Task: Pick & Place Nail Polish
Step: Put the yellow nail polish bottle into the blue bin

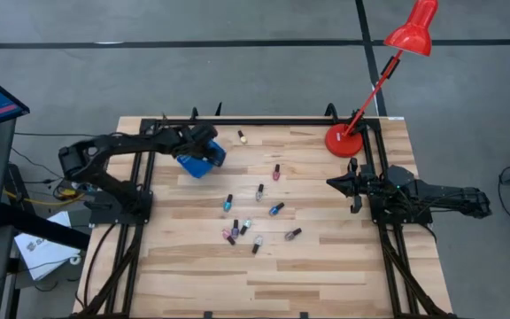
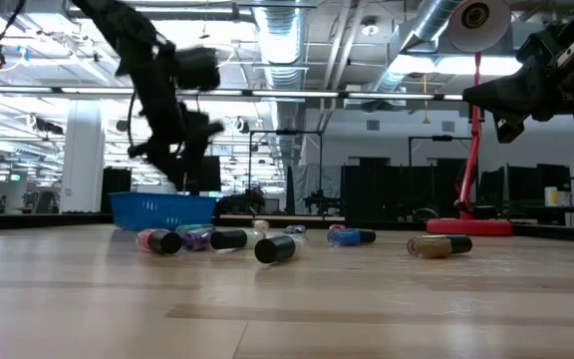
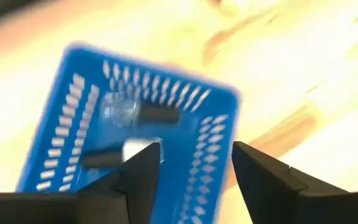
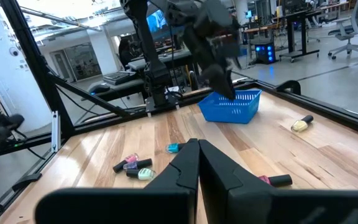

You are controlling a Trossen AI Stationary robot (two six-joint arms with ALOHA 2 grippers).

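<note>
Hovering above blue bin [image 1: 204,161]: left gripper [image 3: 194,171], fingers parted, holding nothing; 2 nail polish bottles [image 3: 138,113] lie inside. Scattered mid-tabletop [image 1: 326,266]: remaining bottles [image 1: 253,220]. Right gripper [image 4: 198,163]: fingers closed, empty, near red lamp [image 1: 361,89].

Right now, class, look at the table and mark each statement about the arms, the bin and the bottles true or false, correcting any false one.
1. The left gripper hangs over the blue bin with its jaws apart. True.
2. The blue bin is empty. False: the left wrist view shows at least two bottles lying inside it.
3. The right gripper holds a bottle. False: its jaws are shut on nothing, off at the table's right side.
4. Several nail polish bottles lie on their sides on the wood in the middle of the table. True.
5. The red lamp stands inside the bin. False: its base sits on the table near the far right corner.
</note>
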